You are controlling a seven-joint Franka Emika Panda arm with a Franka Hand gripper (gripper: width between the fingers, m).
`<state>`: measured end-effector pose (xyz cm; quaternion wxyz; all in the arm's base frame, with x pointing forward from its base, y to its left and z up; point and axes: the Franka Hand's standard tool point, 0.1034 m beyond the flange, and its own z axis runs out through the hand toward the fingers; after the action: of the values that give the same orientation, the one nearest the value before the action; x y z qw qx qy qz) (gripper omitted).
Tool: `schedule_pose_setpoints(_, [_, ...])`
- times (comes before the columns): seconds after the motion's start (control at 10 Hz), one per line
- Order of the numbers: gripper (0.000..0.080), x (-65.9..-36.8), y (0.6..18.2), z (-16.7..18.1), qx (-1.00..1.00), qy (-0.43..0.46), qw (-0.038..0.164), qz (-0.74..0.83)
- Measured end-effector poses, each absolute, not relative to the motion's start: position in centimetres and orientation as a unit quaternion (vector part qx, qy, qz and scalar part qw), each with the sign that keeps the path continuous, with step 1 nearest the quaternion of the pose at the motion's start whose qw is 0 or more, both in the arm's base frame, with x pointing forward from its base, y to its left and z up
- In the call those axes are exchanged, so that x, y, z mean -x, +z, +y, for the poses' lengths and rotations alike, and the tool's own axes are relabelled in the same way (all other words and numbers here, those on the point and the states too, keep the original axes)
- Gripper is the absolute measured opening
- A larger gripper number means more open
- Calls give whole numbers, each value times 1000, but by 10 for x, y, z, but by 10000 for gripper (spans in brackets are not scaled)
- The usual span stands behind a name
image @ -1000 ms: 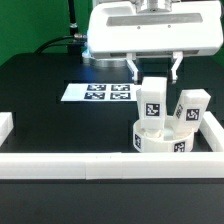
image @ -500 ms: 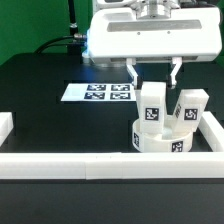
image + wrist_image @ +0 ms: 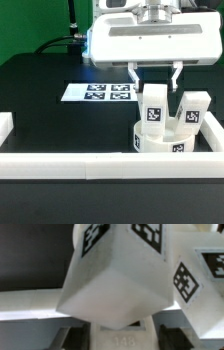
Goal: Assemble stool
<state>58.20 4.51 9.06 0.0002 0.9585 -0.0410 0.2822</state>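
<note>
The white round stool seat [image 3: 158, 142] lies at the exterior view's right, against the front rail. Two tagged white legs stand on it: one [image 3: 153, 108] at the middle and one [image 3: 193, 109] further right. A third leg does not show clearly. My gripper [image 3: 156, 74] is closed on the middle leg, with a finger on either side of the leg's top, holding it. In the wrist view that leg [image 3: 112, 286] fills the picture right in front of the gripper [image 3: 122, 336], with the other leg [image 3: 196, 274] beside it.
White border rails run along the front [image 3: 100, 165], with ends at the left [image 3: 5, 125] and right [image 3: 214, 130] of the exterior view. The marker board [image 3: 98, 92] lies flat on the black table behind the seat.
My gripper has come down a little with the middle leg and stays closed on it. The seat and the right leg have not moved.
</note>
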Motion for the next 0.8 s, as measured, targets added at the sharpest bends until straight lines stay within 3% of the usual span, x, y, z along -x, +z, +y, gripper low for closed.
schedule_pose_setpoints(0.1, [412, -581, 90, 45, -959, 279, 0, -41])
schedule_pose_setpoints(0.3, [630, -583, 100, 45, -965, 259, -10, -43])
schedule_pose_setpoints(0.7, [648, -594, 135, 40, -972, 231, -30, -43])
schedule_pose_setpoints(0.8, [649, -592, 131, 40, -972, 230, -29, -43])
